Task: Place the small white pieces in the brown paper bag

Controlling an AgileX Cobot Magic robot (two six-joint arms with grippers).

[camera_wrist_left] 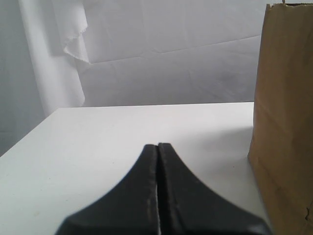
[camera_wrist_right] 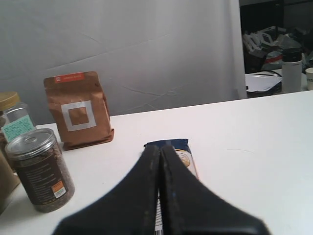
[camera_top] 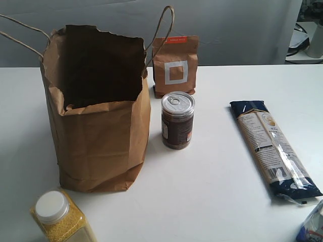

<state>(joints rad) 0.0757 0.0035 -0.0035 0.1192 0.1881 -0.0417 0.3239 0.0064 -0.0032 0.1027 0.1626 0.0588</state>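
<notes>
The brown paper bag [camera_top: 98, 126] stands upright and open on the left of the white table, its cord handles sticking up; one side of the bag [camera_wrist_left: 286, 112] also shows in the left wrist view. No small white pieces show in any view; the bag's dark inside hides whatever it holds. My left gripper [camera_wrist_left: 157, 146] is shut with nothing between its fingers, high over the table beside the bag. My right gripper [camera_wrist_right: 160, 147] is shut and empty too, above the end of a long pasta packet [camera_wrist_right: 177, 152]. Neither gripper appears in the exterior view.
A brown can [camera_top: 177, 120] with a pull-tab lid stands right of the bag, a small brown pouch [camera_top: 175, 65] with a white square behind it. The pasta packet [camera_top: 272, 148] lies at right. A white-lidded jar of yellow grains [camera_top: 63, 217] sits at front left, a blue-and-white packet [camera_top: 314, 227] at the front right corner.
</notes>
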